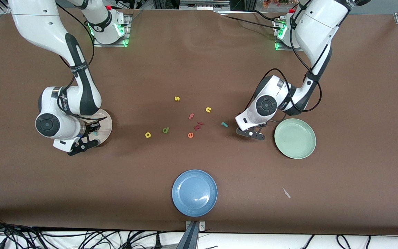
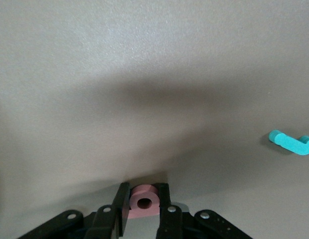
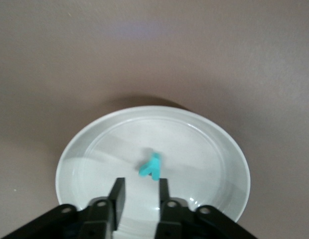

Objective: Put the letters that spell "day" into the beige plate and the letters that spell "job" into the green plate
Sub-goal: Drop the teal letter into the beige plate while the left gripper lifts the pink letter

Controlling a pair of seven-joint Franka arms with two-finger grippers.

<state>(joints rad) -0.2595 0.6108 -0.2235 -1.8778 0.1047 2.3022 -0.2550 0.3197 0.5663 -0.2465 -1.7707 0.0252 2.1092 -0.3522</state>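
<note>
Foam, salmon-pink: one small round-bodied letter [image 2: 143, 201] with a bored hole, matte and soft-edged, probably the b of "job". It sits low at the brown tabletop [image 1: 199, 62], clamped between the black fingers of the left gripper [image 2: 144, 196], which press on both its flanks. The spot is just beside the green plate [image 1: 295, 138], between that plate and the teal j [image 1: 224, 124]. Step in hand, by judgement: pickup of a "job" letter. The next move calls for a clean lift and a short carry over the raised rim of the green plate, a glossy pale mint dish in which no letter shows. Foam, teal: one y [image 3: 152, 167], angular, lying flat in the beige plate [image 3: 219, 144], a smooth cream dish with a shallow well at the right arm's end of the table. The right gripper [image 3: 139, 191] hangs over this plate with fingers parted and nothing between them, so the y appears delivered. Outstanding for "day": the dark green letter [image 1: 165, 130] and the yellow letter [image 1: 148, 135], close together on the cloth-like brown surface, the yellow one toward the right arm's end; either calls for a low, narrow pinch. Outstanding for "job": the hooked j; no blue o can be made out. Not wanted: yellow s [image 1: 177, 99], yellow n [image 1: 208, 110], pink f [image 1: 191, 116], orange e [image 1: 190, 135], blue plate [image 1: 194, 192].
</note>
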